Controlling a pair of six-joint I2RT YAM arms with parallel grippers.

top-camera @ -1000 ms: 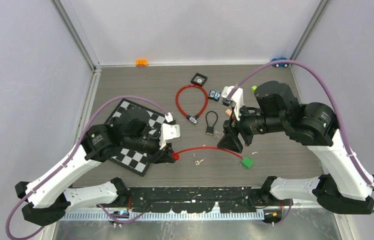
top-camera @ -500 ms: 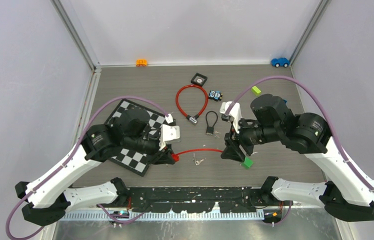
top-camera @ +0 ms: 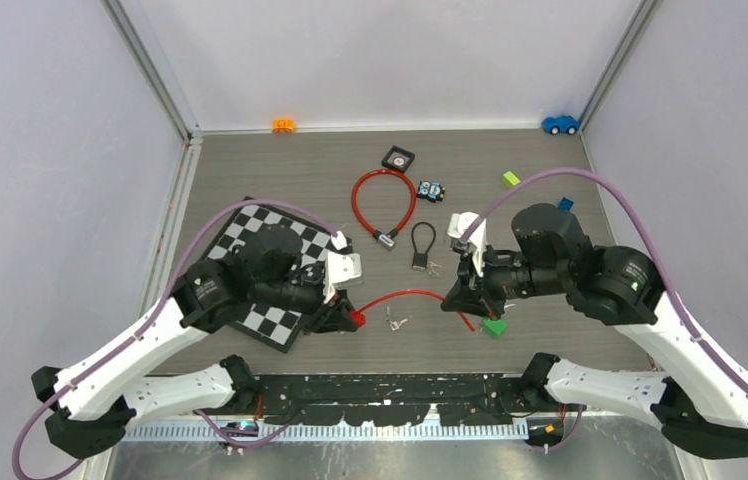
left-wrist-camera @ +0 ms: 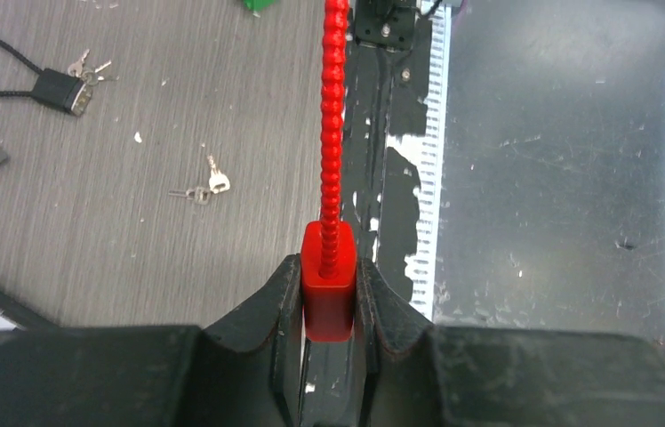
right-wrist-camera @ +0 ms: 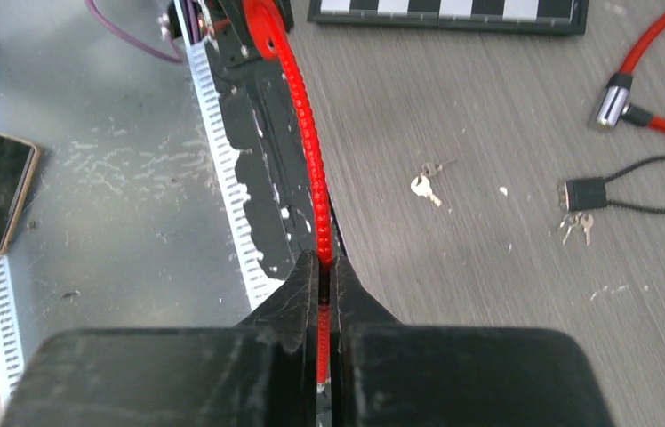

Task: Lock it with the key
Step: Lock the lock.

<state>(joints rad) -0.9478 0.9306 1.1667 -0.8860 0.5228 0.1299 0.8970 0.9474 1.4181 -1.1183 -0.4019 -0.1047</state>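
A red ribbed cable lock (top-camera: 405, 296) stretches between my two grippers high above the table. My left gripper (top-camera: 348, 316) is shut on its red block end (left-wrist-camera: 327, 289), and the cable (left-wrist-camera: 334, 116) runs straight away from the jaws. My right gripper (top-camera: 455, 303) is shut on the cable (right-wrist-camera: 307, 142) near its other end, the jaws (right-wrist-camera: 325, 264) pinched tight on it. A green block (top-camera: 493, 326) lies by that end. A small pair of keys (top-camera: 396, 322) lies loose on the table under the cable, also visible as the keys (left-wrist-camera: 204, 184) and the keys (right-wrist-camera: 424, 182).
A second red cable lock (top-camera: 382, 205) and a small black cable padlock (top-camera: 422, 245) with keys lie behind. A checkerboard (top-camera: 250, 235) sits under my left arm. A black square piece (top-camera: 399, 158), a blue toy car (top-camera: 559, 124) and an orange piece (top-camera: 283, 125) lie near the back.
My right gripper came down onto the red cable and shut on it. The left gripper kept its hold on the red block and shifted only slightly.
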